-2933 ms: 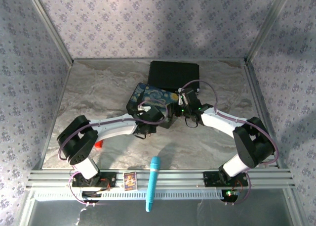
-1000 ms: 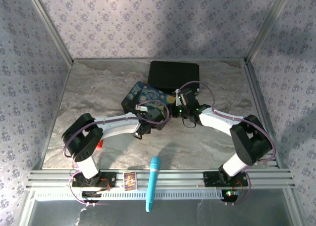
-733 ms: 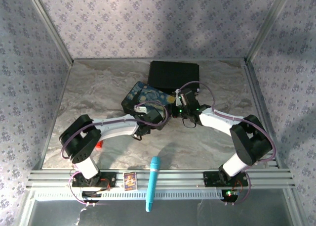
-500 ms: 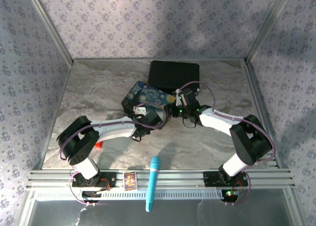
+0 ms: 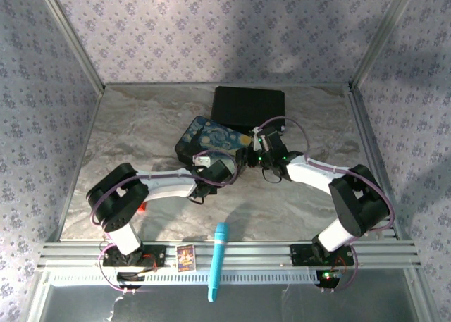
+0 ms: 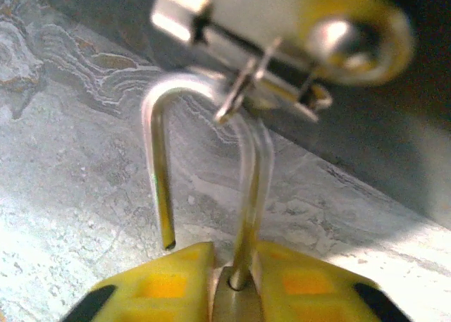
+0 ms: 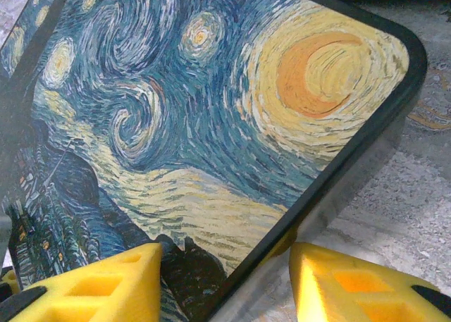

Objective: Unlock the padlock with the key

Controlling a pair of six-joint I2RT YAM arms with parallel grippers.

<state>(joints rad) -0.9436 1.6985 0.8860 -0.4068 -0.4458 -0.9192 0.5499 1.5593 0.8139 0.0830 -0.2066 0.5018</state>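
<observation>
Flowery purple wallpaper (image 5: 211, 26) all round, grey marbled desk (image 5: 127, 132) underneath. Painted box (image 5: 210, 135) sits about mid-desk, a bit toward the far edge, just in front of a black box (image 5: 248, 106), and both arms meet at it. From the top camera the arms cover the box's near side, so you get the layout and not much else.

Left wrist cam is where the good stuff is. The padlock (image 6: 235, 304) is a sliver of dull brass pinched between the yellow fingers of the left pincer (image 6: 232, 265), jaws closed right down on it. Its silvery shackle (image 6: 161, 181) rises in a U through a blurry metal hasp (image 6: 271, 89). One leg runs into the body; the other ends just above the left fingertip. It looks free, but it's too blurry to be sure.

Right wrist cam gives the swirly blue-and-yellow lid, with the right pincer (image 7: 225, 280) about half open astride the box's corner. Can't tell if it's actually squeezing.
</observation>
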